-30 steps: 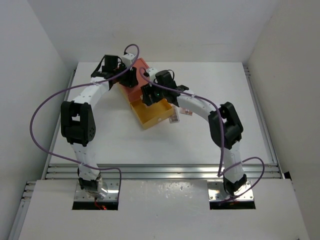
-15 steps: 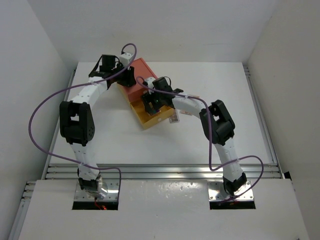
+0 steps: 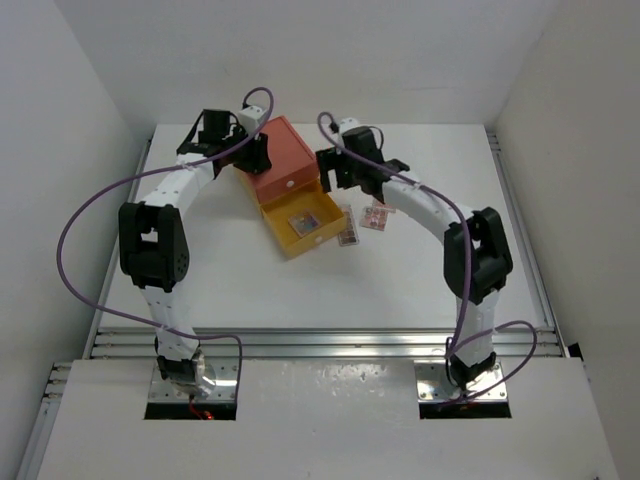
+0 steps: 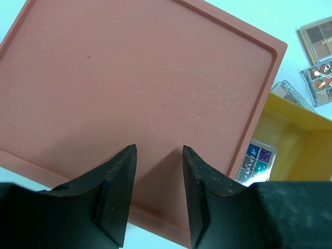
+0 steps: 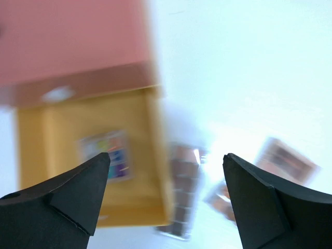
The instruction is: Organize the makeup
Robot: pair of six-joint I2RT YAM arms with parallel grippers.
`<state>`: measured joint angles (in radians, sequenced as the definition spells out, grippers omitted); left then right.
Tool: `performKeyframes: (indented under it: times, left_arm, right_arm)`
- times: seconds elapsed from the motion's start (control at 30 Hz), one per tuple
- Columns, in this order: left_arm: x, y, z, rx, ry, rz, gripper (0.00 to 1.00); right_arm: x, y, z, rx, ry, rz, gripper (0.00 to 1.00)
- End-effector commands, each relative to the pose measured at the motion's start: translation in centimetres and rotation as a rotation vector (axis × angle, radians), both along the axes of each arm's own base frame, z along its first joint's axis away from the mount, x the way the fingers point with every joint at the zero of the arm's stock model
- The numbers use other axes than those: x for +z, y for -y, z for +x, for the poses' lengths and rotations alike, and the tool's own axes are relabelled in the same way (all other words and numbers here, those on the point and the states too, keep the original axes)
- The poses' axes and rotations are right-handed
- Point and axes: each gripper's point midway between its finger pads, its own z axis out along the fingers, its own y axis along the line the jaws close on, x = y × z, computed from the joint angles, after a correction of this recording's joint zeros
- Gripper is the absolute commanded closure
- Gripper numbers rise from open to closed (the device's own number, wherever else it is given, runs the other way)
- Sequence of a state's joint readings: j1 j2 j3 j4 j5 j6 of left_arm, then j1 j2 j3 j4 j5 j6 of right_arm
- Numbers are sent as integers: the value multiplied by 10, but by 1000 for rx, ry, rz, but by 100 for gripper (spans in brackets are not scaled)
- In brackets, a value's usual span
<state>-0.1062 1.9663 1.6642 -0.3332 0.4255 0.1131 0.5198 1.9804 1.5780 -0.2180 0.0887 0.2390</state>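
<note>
Drawer (image 3: 278,232) stood pulled out, one multicoloured palette (image 3: 299,223) inside; right gripper (image 5: 166,158) spread wide and empty above it; left gripper (image 4: 159,150) slightly parted, empty, over orange box (image 4: 129,93).

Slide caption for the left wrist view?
Left gripper open over the orange box; multicolour palette lies in yellow drawer.

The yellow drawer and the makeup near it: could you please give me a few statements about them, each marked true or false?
1. The yellow drawer is pulled open. True.
2. A multicoloured palette lies inside it. True.
3. The right gripper holds a palette. False: it is open and empty.
4. Every palette is in the drawer. False: at least two loose palettes lie on the table beside it.
5. The left gripper is over the top of the orange box. True.
</note>
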Motion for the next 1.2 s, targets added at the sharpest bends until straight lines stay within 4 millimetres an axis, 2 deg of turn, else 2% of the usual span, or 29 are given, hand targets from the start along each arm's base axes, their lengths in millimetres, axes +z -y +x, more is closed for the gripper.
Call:
performKeyframes:
  times: [0.0,0.03,0.07,0.13,0.17,0.2,0.23,0.33,0.4,0.43,0.53,0.67,0.7,0.73,0.8,0.9,0.93,0.97,1.07,1.13,1.17]
  left_arm:
    - [-55,-31,-25,71,-196,69,53]
    - [-55,-33,-25,78,-195,75,53]
    - [-60,-33,-25,78,-204,76,53]
    - [-60,-33,-25,78,-205,76,53]
    - [-60,-33,-25,78,-205,76,53]
    - [-60,-33,-25,78,-205,76,53]
    - [-61,-33,-27,77,-214,78,53]
    - [-61,-33,-27,77,-214,78,53]
    - [-61,-33,-27,77,-214,78,53]
    - [-61,-33,-27,77,-214,78,53]
    - [-57,-33,-25,78,-205,76,53]
    - [-63,-33,-27,77,-223,79,53]
    - [-60,-33,-24,77,-214,78,53]
    - [-59,-33,-24,77,-214,78,53]
    - [-59,-33,-24,77,-214,78,53]
    - [-59,-33,-24,77,-214,78,53]
    - [-59,-33,-24,77,-214,78,53]
    - [-59,-33,-24,77,-214,78,53]
    - [-59,-33,-24,77,-214,78,53]
    - [-59,-33,-24,77,-214,78,53]
    - [-59,-33,-24,77,-214,78,53]
  right_arm:
    - [-18,82,16,-334,-73,-58,9]
    - [-18,105,26,-403,-79,-54,9]
    - [-36,110,29,-425,-116,-71,9]
    - [-48,122,29,-465,-165,-93,8]
    - [-65,134,37,-498,-199,-101,6]
    - [-69,144,37,-531,-230,-106,5]
    - [-74,150,38,-550,-245,-106,3]
    - [-106,161,38,-579,-306,-132,2]
    - [-110,163,39,-577,-318,-129,2]
    - [-118,164,37,-580,-334,-138,2]
    - [-129,165,35,-600,-359,-139,6]
    - [-144,161,29,-612,-391,-136,13]
    - [-148,174,28,-631,-412,-149,16]
    - [-153,163,24,-613,-423,-158,18]
    - [-155,159,21,-607,-439,-161,26]
    - [-155,158,16,-604,-454,-155,52]
    - [-151,159,17,-607,-441,-142,69]
    - [-151,161,15,-611,-441,-145,74]
    - [-119,160,25,-599,-351,-116,88]
    - [-90,159,36,-573,-265,-102,89]
    - [-81,151,40,-540,-221,-97,91]
